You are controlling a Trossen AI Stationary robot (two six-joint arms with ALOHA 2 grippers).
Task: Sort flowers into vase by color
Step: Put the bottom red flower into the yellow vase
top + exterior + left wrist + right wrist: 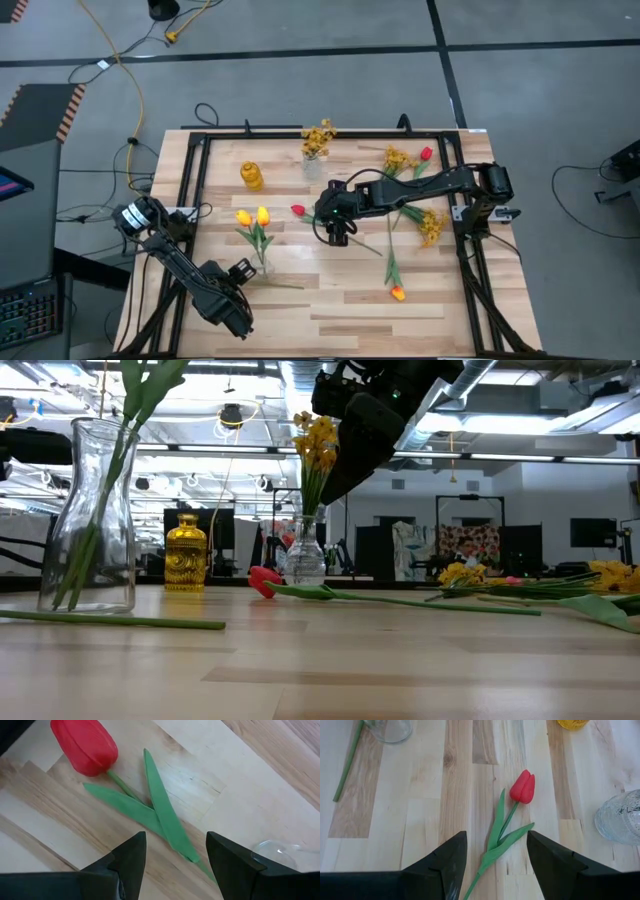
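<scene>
Right gripper (pixel 338 232) above red tulip (pixel 298 211), open

Pale, matt wooden table (pixel 425 820), clear glossy glass vase (pixel 92 520), and smooth plastic-looking red tulip (pixel 523 787)

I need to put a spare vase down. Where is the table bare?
Bare: the strip between left gripper and orange tulip. Crowded: mid-table, where right gripper hovers over the red tulip, and the right side's loose flowers.
</scene>
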